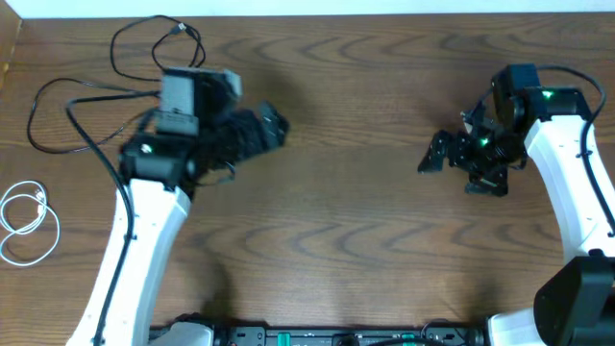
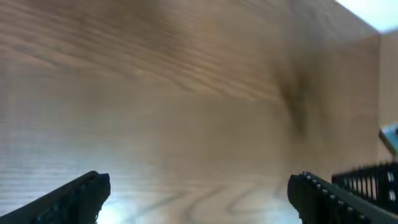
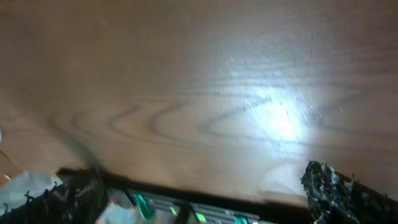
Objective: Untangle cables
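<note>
Desk, mid-task: my left gripper and right gripper both hang wide open and empty. Two black cables sprawl in loops at the far left corner; the white cable sits coiled by the left edge. Risk: the black loops run under my left arm, so a hasty grab may snag both.

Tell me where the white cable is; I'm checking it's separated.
In the overhead view, the white cable lies coiled at the table's left edge, beside the left arm, apart from the black cables.
</note>
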### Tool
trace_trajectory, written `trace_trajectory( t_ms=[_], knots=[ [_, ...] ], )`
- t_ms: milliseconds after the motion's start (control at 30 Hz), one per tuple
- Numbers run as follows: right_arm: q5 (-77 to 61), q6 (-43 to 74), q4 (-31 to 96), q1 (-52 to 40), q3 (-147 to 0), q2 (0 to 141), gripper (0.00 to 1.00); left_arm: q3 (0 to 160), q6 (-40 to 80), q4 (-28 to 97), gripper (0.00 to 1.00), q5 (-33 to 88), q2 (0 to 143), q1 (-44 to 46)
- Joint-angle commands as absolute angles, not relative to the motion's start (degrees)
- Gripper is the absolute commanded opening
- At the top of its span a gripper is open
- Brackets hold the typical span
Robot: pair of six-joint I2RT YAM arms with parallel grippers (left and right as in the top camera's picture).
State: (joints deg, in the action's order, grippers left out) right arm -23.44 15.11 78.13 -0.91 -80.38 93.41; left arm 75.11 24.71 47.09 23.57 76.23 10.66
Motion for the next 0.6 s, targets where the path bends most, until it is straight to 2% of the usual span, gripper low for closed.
trace_trajectory(
  t_ms=[0, 67, 233, 400, 567],
  knots=[
    [-23.46, 11.07, 79.07, -0.38, -80.51, 86.19, 0.99, 75.24, 22.90, 49.63, 0.97, 19.81, 66.24, 13.17],
    [-23.40, 11.03, 79.24, -0.47, -80.51, 80.55, 0.99, 75.24, 21.61, 51.37, 0.97, 19.35, 61.30, 13.15],
    [-16.78, 11.09, 79.55, -2.79, -80.49, 62.63, 0.99, 75.24, 21.45, 59.86, 0.97, 4.82, 44.64, 13.15],
    [-16.43, 10.61, 79.92, -3.46, -80.42, 47.42, 0.99, 75.24, 21.43, 67.02, 0.97, 3.11, 35.29, 13.15],
    [-16.40, 10.63, 80.23, -3.46, -80.42, 38.04, 0.99, 75.24, 21.45, 70.17, 0.97, 3.16, 32.91, 13.15]
  ],
)
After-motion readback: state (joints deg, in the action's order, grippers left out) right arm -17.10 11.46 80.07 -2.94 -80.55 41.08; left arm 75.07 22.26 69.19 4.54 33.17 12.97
